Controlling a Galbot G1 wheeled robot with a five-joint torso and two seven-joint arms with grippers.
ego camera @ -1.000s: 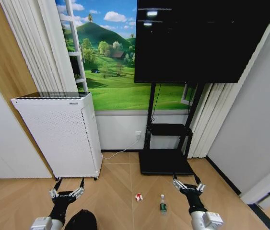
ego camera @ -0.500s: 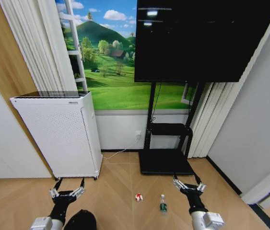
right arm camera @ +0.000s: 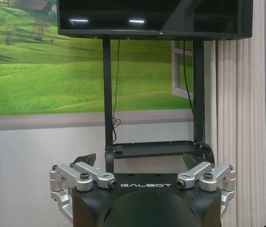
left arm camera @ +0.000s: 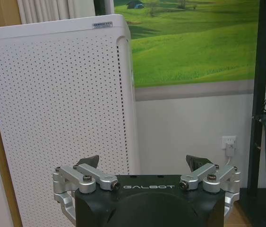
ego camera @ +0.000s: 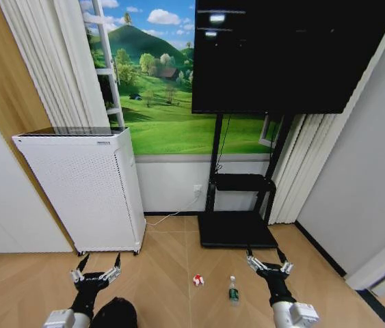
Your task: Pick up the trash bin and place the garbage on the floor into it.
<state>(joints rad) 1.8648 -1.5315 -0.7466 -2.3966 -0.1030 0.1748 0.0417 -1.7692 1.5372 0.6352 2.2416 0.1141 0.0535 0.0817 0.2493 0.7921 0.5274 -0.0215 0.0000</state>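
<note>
The trash bin (ego camera: 113, 313) stands on the floor (ego camera: 165, 273) at the bottom edge of the head view, just beside the left gripper (ego camera: 97, 268), whose fingers are spread apart and hold nothing. The right gripper (ego camera: 266, 261) hangs likewise spread and empty. Between them lie a red-and-white wad (ego camera: 197, 279) and a small bottle (ego camera: 233, 290), near the TV stand (ego camera: 236, 231).

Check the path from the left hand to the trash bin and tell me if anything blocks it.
Nothing visible blocks it. The left hand hangs open above the floor, and the black trash bin sits just beneath and beside it at the head view's lower edge. The white perforated appliance stands farther back, off that path.
</note>
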